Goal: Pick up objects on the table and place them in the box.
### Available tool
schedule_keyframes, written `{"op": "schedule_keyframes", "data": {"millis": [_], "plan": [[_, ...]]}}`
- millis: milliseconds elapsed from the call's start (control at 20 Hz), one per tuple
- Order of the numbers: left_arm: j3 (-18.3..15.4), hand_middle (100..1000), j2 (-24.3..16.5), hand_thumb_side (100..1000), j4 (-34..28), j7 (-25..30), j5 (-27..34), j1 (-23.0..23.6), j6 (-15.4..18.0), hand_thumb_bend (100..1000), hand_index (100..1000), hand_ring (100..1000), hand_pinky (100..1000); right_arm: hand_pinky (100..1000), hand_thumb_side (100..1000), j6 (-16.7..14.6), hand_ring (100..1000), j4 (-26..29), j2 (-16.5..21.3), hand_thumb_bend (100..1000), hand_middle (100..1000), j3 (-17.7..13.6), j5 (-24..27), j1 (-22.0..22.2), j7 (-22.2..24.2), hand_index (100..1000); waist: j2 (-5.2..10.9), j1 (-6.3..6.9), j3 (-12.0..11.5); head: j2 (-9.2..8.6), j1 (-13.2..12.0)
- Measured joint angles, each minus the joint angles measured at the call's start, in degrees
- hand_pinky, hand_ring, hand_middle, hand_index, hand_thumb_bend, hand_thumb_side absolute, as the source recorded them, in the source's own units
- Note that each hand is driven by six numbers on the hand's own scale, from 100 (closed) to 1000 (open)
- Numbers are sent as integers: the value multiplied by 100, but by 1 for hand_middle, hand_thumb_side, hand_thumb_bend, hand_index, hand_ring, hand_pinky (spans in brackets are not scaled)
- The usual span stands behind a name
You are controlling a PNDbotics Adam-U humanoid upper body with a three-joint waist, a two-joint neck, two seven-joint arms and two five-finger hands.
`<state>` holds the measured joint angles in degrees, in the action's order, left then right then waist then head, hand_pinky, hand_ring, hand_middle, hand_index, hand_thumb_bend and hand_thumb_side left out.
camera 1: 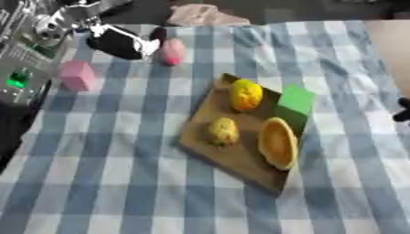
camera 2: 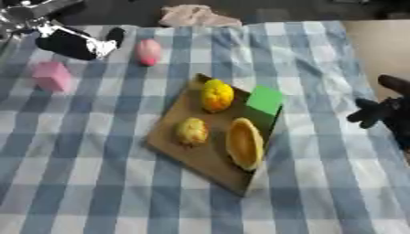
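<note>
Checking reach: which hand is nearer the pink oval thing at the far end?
Left. The left hand is right beside the pink oval thing, at its left. The right hand sits far off at the table's right edge.

Lab bench: checked cloth, electronics

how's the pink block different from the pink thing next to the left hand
The pink block is boxy with flat faces; the pink thing is rounded and oval. The block sits alone on the cloth near the left edge; the oval one lies just beside the left hand, farther back. The block looks evenly pink, the oval one paler with brighter pink at its bottom. Both are outside the box.
</note>
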<state>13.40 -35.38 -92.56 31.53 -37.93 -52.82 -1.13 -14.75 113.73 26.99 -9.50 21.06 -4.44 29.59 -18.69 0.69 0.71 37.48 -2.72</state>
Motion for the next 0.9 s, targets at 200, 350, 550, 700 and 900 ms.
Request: {"op": "schedule_keyframes", "data": {"millis": [200, 350, 550, 700, 900], "plan": [[-124, 846, -192, 294, 289, -135, -136, 102, -135, 100, 930, 893, 909, 980, 500, -19, 721, 0, 0, 100, 559, -1, -25, 3, -12, 966, -12, -13, -7, -30, -28], [-184, 858, -247, 319, 621, -209, -262, 151, -186, 137, 936, 903, 919, 980, 501, -28, 721, 0, 0, 100, 559, -1, -34, 15, -15, 966, -36, -16, -8, -32, -65], [-233, 859, -352, 340, 1030, -249, -429, 222, -149, 212, 926, 913, 932, 981, 504, -39, 721, 0, 0, 100, 559, -1, -63, 28, -10, 966, -41, -21, -8, -32, -97], [-271, 865, -420, 286, 1295, -238, -497, 235, -55, 242, 928, 920, 938, 980, 503, -43, 720, 0, 0, 100, 558, -1, -77, 41, -6, 966, -54, -25, -9, -33, -121], [-301, 852, -516, 199, 1568, -197, -536, 231, 147, 278, 919, 918, 939, 980, 501, -63, 721, 0, 0, 100, 559, -1, -82, 42, -7, 965, -70, -42, -9, -72, -149]]}}
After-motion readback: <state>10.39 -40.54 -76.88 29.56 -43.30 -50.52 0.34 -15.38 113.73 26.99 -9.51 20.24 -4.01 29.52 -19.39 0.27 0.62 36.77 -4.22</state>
